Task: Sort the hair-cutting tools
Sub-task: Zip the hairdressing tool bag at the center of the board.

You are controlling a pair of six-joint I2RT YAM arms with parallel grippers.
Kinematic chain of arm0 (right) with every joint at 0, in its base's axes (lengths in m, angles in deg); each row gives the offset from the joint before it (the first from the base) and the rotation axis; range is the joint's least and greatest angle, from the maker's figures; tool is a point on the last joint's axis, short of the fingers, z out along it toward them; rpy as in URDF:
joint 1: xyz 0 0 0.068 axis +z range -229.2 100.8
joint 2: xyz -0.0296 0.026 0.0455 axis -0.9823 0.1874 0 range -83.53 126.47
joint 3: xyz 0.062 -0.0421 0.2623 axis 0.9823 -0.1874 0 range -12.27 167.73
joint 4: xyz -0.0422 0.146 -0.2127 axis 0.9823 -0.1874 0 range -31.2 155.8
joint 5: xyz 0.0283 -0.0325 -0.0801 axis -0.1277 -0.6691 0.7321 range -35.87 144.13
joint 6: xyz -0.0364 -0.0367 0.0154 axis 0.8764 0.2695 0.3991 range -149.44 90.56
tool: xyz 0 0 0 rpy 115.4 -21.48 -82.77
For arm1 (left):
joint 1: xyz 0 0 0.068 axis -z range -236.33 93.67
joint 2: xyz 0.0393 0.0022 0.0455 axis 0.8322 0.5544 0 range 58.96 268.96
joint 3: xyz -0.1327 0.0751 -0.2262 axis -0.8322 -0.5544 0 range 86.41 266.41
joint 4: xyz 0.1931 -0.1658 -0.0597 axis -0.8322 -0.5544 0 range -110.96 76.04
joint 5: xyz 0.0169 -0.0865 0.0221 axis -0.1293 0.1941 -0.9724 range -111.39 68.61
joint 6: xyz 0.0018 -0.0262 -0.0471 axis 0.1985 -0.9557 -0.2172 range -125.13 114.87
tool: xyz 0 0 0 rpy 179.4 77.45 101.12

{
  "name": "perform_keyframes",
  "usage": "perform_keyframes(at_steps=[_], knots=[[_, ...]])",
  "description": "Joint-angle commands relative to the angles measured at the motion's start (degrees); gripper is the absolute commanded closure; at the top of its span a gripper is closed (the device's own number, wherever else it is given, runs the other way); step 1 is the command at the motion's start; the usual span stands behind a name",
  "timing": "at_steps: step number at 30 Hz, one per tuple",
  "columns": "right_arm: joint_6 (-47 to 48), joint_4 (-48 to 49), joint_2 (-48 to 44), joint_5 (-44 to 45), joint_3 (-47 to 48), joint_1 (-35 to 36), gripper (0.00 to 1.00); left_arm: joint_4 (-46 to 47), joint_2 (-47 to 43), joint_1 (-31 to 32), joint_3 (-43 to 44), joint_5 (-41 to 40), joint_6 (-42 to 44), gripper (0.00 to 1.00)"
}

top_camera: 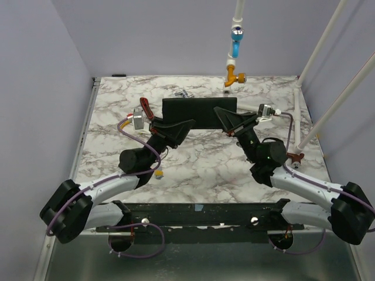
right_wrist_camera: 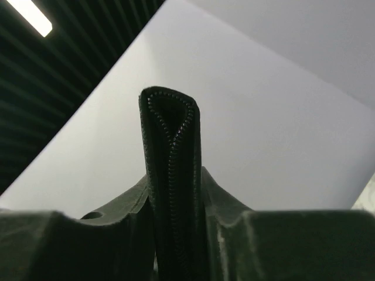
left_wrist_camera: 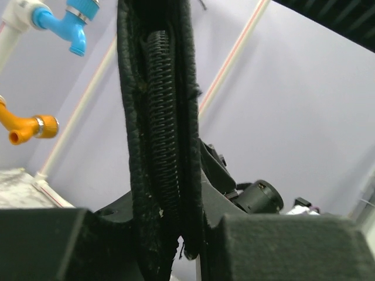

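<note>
Marble-patterned table point(top_camera: 205, 170) under plain lilac walls, and both arms converge on one thing: a black zippered pouch point(top_camera: 199, 108), sitting just toward 12 o'clock from the table's middle. The left gripper point(top_camera: 188, 123) pinches it at the 7 o'clock corner and the right gripper point(top_camera: 220, 112) is opening around 4 o'clock. The left wrist camera shows its jaws clamped tight on a fold of zip and fabric.

My read is that this is the bag-prep step, with the pouch held in the left gripper so it can be opened. The zip looks parted at its top end in the right close view, so the next move calls for one arm to anchor while the other finds the pull.

The tools wait outside. A small silver glint at 11 o'clock, by the pouch's far edge, is probably the scissors point(top_camera: 182, 93), though it is too small to be sure. The comb is nowhere in view. A red-handled tool point(top_camera: 145, 109) lies at 9 o'clock, and a yellow handle point(top_camera: 158, 174) peeks from under the left arm. Whether the pouch is off the table, I cannot tell.
</note>
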Motion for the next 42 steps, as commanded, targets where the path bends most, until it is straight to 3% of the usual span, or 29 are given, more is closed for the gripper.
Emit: perform_keyframes(at_steps=[1,3,5,15,19,26,27,30,33,36,42], knots=[[9.4,-13.3,-6.0,-17.2,-1.9,1.0,0.59,1.6,-4.7,-8.8,-0.8,12.5,-12.4,1.0],[11.8,-16.6,-8.5,-18.5,-1.8,0.8,0.45,2.2,-5.7,-11.0,-1.7,16.5,-15.0,1.0],[13.3,-20.2,-10.4,-20.2,-0.6,0.5,0.38,1.9,-6.2,-12.7,-1.2,21.4,-17.9,1.0],[15.9,-28.0,-12.5,-36.4,4.0,-4.6,0.29,3.4,-2.7,-19.8,3.6,43.3,-36.6,1.0],[17.0,-29.5,-12.3,-41.7,5.5,-5.4,0.43,8.1,-0.6,-22.3,3.2,46.5,-42.6,1.0],[14.8,-28.4,-9.9,-46.6,6.4,-5.5,0.91,4.1,-1.7,-23.4,3.5,46.4,-41.3,1.0],[14.4,-27.6,-9.6,-46.8,6.3,-5.4,0.98,2.7,-2.2,-23.4,3.6,46.2,-40.4,0.96],[13.7,-25.2,-9.9,-44.4,5.1,-5.5,0.99,-1.2,-4.4,-23.4,3.2,45.4,-37.6,0.51],[13.2,-20.3,-12.1,-36.9,1.4,-5.4,0.99,-2.1,-7.7,-23.2,0.7,42.3,-34.1,0.31],[11.2,-11.1,-13.2,-30.4,-3.7,-5.4,0.99,-4.6,-10.3,-22.5,-1.4,40.3,-30.9,0.27],[7.3,1.7,-10.0,-24.2,-7.9,-5.3,0.99,-6.6,-11.0,-19.3,-2.5,36.7,-27.7,0.31]])
